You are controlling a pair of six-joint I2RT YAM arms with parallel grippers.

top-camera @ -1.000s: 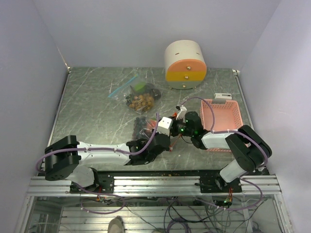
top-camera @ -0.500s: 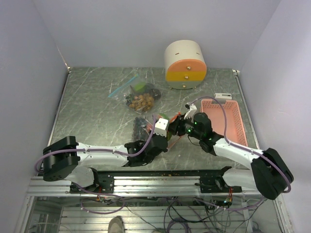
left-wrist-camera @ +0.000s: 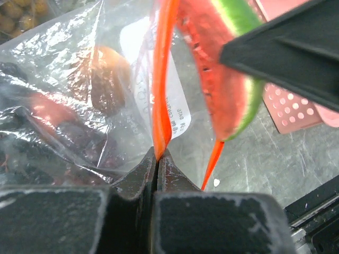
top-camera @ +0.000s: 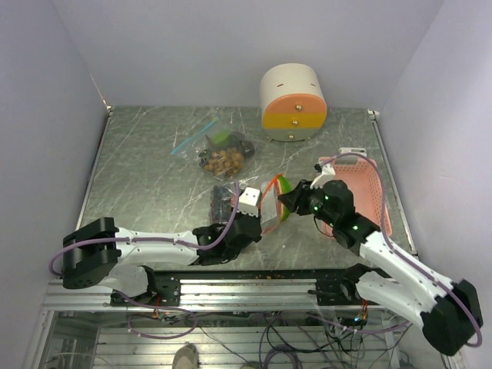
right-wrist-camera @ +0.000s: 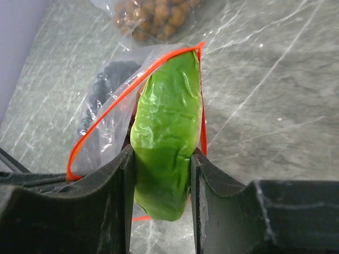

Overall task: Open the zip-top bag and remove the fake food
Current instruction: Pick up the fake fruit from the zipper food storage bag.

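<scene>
My left gripper (top-camera: 260,219) (left-wrist-camera: 158,156) is shut on the orange zip edge of the zip-top bag (top-camera: 267,209) (left-wrist-camera: 127,106) (right-wrist-camera: 114,106), whose mouth stands open. My right gripper (top-camera: 287,201) (right-wrist-camera: 162,154) is shut on a piece of fake food, a watermelon slice with green rind (top-camera: 280,197) (left-wrist-camera: 228,79) (right-wrist-camera: 165,121), at the bag's mouth. Through the plastic show a dark purple grape bunch (top-camera: 222,196) (right-wrist-camera: 103,87) and reddish-orange round fruits (left-wrist-camera: 108,79).
A second bag (top-camera: 217,152), with a blue zip, lies behind and holds a tan-brown grape bunch (right-wrist-camera: 159,13). The pink basket (top-camera: 364,183) (left-wrist-camera: 286,108) sits right of my right gripper. A round cream and orange container (top-camera: 292,100) stands at the back.
The right gripper has narrowed onto the green slice and drawn it rightward at the bag's mouth, its arm stretching out. The left gripper stays shut on the zip edge.
</scene>
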